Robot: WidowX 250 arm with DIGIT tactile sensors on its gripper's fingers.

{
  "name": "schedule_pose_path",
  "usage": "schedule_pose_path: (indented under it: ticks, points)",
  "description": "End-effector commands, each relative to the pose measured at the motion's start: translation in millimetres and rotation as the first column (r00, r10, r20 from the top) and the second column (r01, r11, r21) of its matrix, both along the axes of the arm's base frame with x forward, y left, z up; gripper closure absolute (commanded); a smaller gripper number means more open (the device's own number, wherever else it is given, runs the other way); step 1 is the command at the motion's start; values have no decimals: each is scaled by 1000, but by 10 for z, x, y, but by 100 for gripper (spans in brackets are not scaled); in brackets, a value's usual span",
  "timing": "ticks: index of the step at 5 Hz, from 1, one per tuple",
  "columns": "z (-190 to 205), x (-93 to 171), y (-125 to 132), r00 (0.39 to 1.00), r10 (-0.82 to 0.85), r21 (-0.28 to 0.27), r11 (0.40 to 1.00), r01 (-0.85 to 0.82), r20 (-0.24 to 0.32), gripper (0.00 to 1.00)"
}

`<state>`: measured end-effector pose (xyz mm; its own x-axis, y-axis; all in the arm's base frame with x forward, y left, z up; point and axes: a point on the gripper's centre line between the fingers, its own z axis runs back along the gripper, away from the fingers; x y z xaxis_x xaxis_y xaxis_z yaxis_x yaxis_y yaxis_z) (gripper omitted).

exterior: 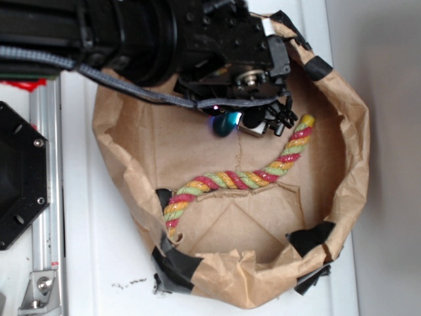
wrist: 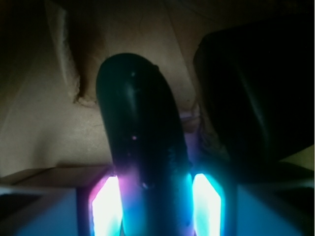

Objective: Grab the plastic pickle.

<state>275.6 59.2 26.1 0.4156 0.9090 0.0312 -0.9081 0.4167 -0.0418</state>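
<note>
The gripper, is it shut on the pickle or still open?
Shut on the plastic pickle: in the wrist view, the gripper has glowing pads pressed against both its sides.

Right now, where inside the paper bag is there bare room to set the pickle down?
Free: bag floor below the rope, and the left patch above it. Crowded: top, where the gripper holds the pickle beside the black block.

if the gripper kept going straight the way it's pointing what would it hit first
Probably the brown paper floor under it. The gripper already has the plastic pickle between its fingers, with a black block just beside; depth is unclear.
</note>
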Motion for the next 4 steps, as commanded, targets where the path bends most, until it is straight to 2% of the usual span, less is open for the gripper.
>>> schedule_pose_path:
  ticks: [1,2,3,4]
  points:
    - [831,-211,-20,955,-293,139,949,284,48,100]
    - [1213,-302,-279,875,-485,149,865,478,8,100]
    - [1264,-257,-430,822,-568,172,814,555,35,100]
    - [1149,-92,-498,796,-604,181,787,589,37,100]
